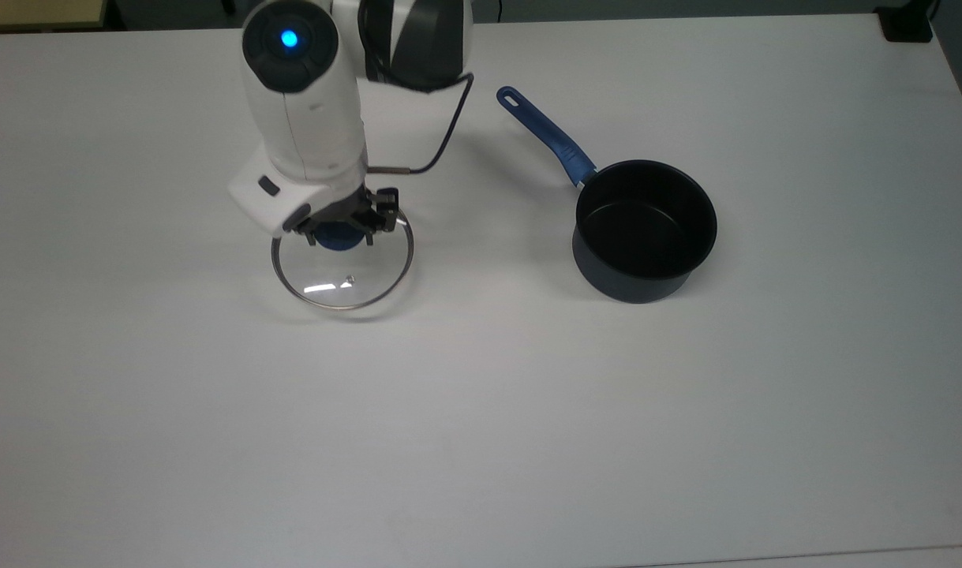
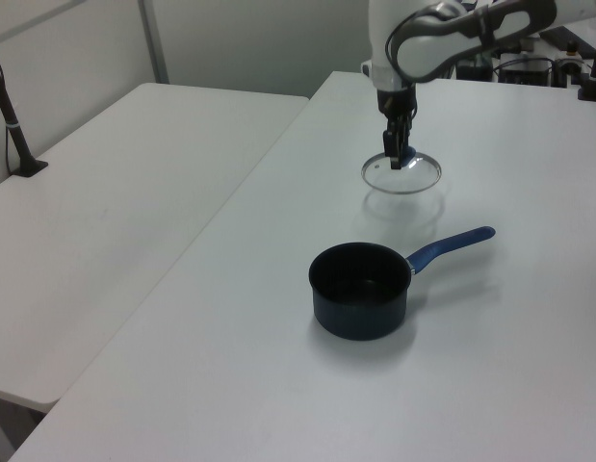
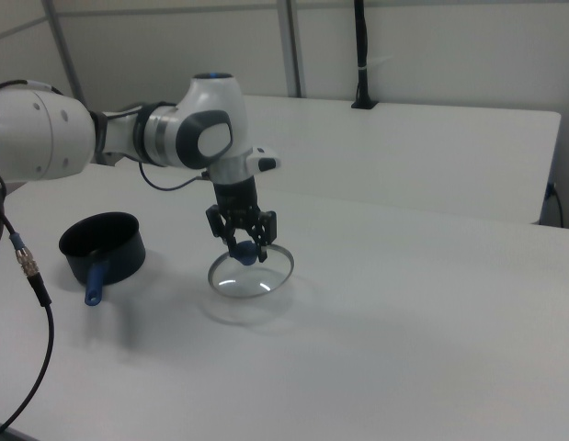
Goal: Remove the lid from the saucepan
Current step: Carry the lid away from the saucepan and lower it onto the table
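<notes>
The clear glass lid with a metal rim hangs just above the white table, well to the top view's left of the saucepan. My gripper is shut on the lid's blue knob. The same lid hangs under the gripper in the side views, with its shadow on the table below. The dark navy saucepan stands open and uncovered, black inside. Its long blue handle points toward the top view's upper left.
The white table carries the pan and the lid's shadow. A second white table adjoins it at the left view's left. A black cable runs from the arm's wrist. Dark posts stand on the far table.
</notes>
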You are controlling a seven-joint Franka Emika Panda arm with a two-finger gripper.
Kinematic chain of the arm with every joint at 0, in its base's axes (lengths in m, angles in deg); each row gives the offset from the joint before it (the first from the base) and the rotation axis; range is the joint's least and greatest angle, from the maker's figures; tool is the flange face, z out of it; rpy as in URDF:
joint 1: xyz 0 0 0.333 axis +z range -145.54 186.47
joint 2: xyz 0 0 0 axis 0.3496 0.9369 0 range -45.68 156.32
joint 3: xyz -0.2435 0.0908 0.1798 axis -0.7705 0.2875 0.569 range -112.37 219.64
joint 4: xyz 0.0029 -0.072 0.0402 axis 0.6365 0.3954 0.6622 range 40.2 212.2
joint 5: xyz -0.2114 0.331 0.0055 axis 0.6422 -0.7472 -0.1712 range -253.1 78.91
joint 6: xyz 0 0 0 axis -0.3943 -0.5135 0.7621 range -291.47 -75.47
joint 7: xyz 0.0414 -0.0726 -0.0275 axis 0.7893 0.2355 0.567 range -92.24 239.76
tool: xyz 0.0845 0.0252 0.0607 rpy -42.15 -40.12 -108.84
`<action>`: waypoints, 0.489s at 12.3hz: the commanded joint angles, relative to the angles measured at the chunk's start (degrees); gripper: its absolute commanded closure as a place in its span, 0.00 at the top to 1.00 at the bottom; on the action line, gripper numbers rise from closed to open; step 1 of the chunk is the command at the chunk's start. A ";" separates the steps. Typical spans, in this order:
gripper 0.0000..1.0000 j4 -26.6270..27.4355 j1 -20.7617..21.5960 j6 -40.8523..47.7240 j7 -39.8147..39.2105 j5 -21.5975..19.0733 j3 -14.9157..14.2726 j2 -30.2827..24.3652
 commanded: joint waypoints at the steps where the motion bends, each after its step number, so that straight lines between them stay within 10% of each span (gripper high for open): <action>1: 0.48 2.30 0.40 -4.13 -0.10 0.72 0.45 1.55; 6: 0.48 2.21 0.40 -5.20 -0.10 0.28 0.45 3.66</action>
